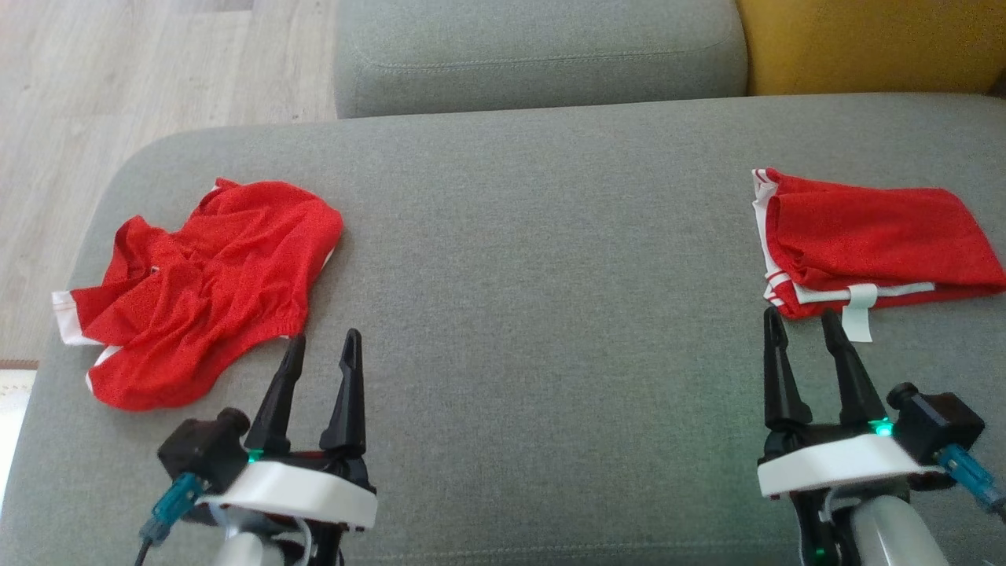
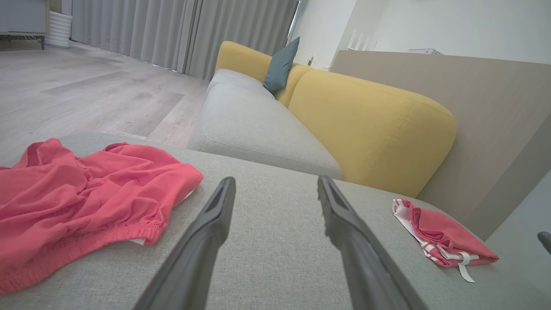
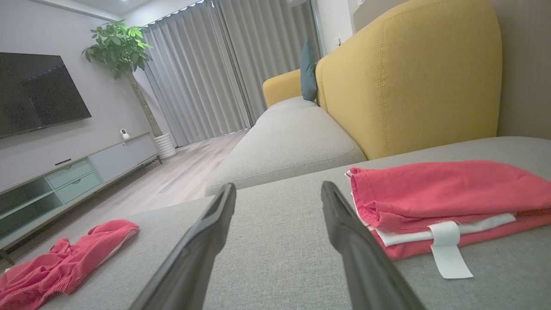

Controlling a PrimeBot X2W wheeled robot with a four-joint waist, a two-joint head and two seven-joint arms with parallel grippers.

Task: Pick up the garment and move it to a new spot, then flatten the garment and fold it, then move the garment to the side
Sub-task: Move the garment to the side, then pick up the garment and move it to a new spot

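Head above, wrists low along sofa point(image 1: 550, 259)

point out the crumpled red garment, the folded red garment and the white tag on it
crumpled red garment point(image 1: 204, 291), head view, middle of the bunched fabric
folded red garment point(image 1: 872, 236), head view, flat top layer
white tag point(image 3: 450, 249), right wrist view, middle of the hanging strip

Cut edges, hidden layers.
Crumpled garment point(image 2: 77, 202) runs off the left edge in my left wrist view. Folded garment point(image 3: 443, 198) is cut by the right edge in my right wrist view, inner layers hidden. Print on its white tag point(image 3: 447, 249): too small to tell.
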